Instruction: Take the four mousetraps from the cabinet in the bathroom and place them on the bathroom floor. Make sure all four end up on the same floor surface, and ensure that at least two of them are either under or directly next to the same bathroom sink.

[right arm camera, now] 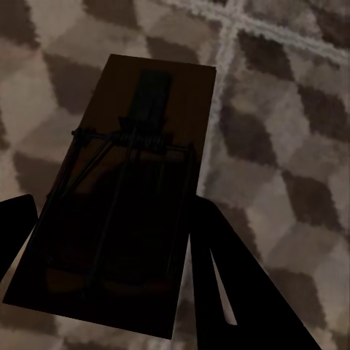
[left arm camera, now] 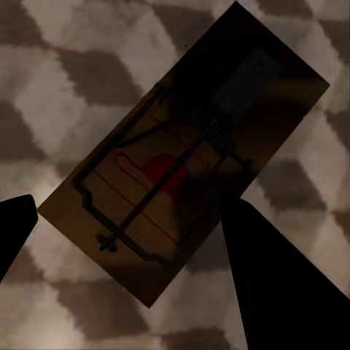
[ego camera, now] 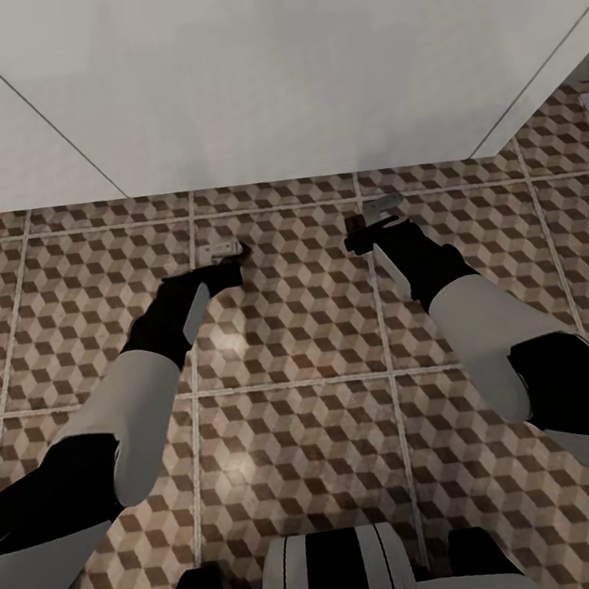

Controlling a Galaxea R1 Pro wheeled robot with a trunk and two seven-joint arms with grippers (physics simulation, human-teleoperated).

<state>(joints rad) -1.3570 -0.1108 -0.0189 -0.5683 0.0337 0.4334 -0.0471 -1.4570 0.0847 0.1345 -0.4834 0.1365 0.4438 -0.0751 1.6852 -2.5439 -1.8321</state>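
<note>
While both arms reach low, each end effector — left (ego camera: 233, 264), right (ego camera: 361, 233) — clamps a mousetrap (left arm camera: 182, 157).

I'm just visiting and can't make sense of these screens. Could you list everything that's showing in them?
Mousetraps: two, dark brown plates with thin metal wire; one lies between the left gripper's fingers, one between the right gripper's fingers, both over the tiles.
Bathroom floor: one, square tiles with a brown, beige and grey cube print and pale grout; spreads under both arms.
White surface: one, plain white with thin dark lines; runs along the far edge of the tiles.
Left gripper: one, black; stretched forward low over the floor.
Right gripper: one, black; stretched forward likewise, apart from the left.
</note>
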